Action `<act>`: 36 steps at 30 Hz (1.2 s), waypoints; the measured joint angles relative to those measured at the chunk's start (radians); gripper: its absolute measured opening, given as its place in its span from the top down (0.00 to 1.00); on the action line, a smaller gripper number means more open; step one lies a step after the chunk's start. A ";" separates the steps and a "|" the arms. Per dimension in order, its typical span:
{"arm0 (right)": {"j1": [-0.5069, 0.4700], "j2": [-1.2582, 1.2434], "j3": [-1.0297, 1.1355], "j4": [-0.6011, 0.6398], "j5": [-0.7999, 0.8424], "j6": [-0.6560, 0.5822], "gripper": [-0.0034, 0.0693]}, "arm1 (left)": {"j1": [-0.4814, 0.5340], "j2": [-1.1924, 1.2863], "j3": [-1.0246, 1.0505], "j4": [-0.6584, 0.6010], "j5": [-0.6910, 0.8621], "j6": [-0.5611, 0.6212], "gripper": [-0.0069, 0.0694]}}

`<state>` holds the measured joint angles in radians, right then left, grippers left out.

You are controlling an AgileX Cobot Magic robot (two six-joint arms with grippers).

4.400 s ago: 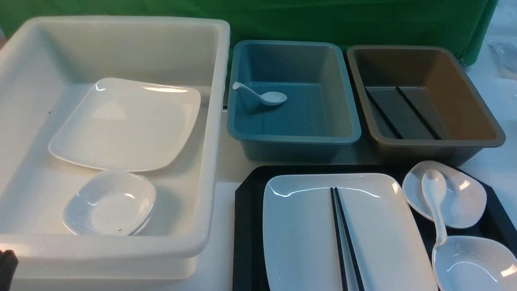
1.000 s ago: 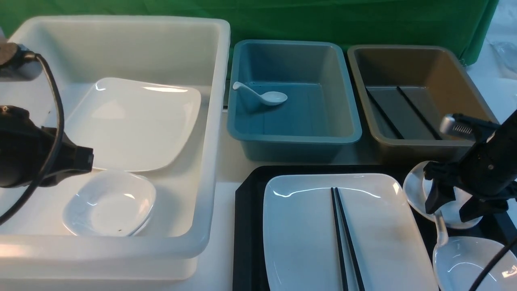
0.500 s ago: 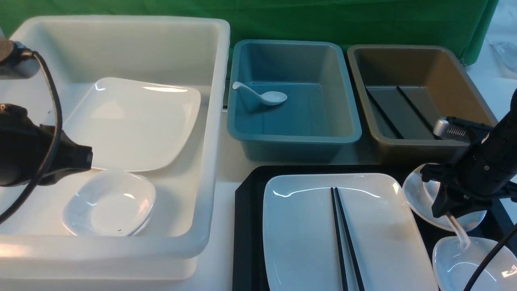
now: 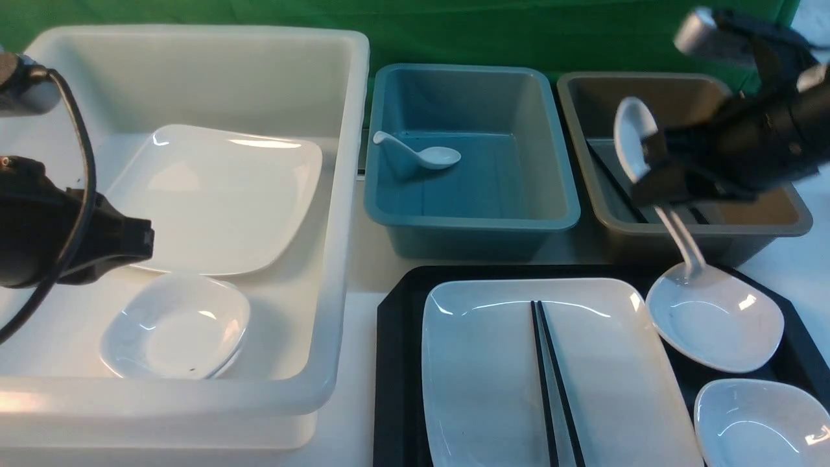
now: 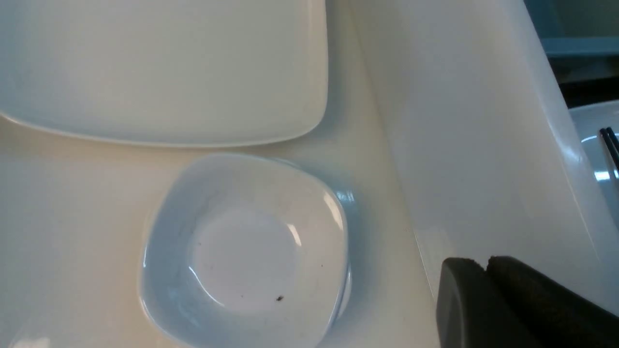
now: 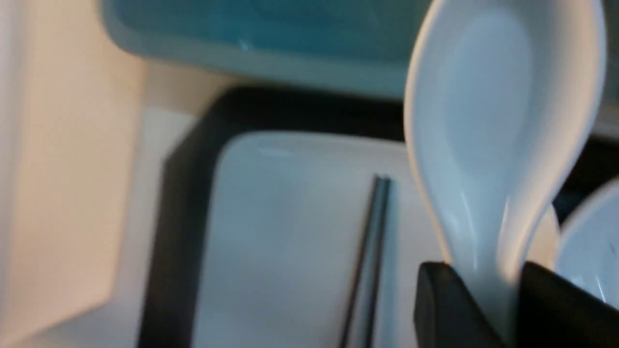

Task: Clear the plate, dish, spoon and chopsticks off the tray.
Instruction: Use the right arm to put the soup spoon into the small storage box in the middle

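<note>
Spoon (image 4: 632,133) is clamped at its neck by the right gripper (image 4: 653,174) — bowl up. It is held before the brown bin (image 4: 765,225).

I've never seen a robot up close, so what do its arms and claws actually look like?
Both arms are chunky and matte black. A thick black cable loops over the left arm, beside a grey metal cap. The right arm carries a silvery ribbed cylinder. Its fingers are blunt black pads.
</note>
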<state>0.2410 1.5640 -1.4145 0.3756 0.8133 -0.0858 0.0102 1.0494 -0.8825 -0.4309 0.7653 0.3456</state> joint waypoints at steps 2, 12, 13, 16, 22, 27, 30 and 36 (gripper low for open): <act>0.023 0.083 -0.127 0.007 0.009 -0.005 0.70 | 0.000 0.002 0.000 0.000 -0.005 0.000 0.86; 0.053 0.597 -0.708 0.015 0.037 0.119 0.70 | 0.000 0.003 0.000 0.023 0.086 -0.002 0.86; 0.053 0.628 -0.736 0.015 0.038 0.128 0.69 | 0.000 0.003 0.000 0.038 0.104 -0.007 0.86; 0.053 0.680 -0.767 0.015 0.038 0.133 0.66 | 0.000 0.003 0.000 0.059 0.122 -0.020 0.86; 0.053 0.735 -0.775 0.013 0.059 0.145 0.54 | 0.000 0.003 0.000 0.067 0.134 -0.028 0.86; 0.053 0.710 -0.777 0.014 0.174 0.117 0.53 | 0.000 0.003 0.000 0.067 0.129 -0.028 0.86; 0.050 0.664 -0.786 0.002 0.283 0.077 0.57 | 0.000 0.003 0.000 0.067 0.128 -0.028 0.86; 0.050 0.493 -0.754 -0.136 0.351 0.067 0.76 | 0.000 0.003 0.000 0.072 0.129 -0.027 0.86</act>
<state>0.2912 2.0571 -2.1681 0.2399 1.1646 -0.0186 0.0102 1.0523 -0.8825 -0.3589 0.8944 0.3191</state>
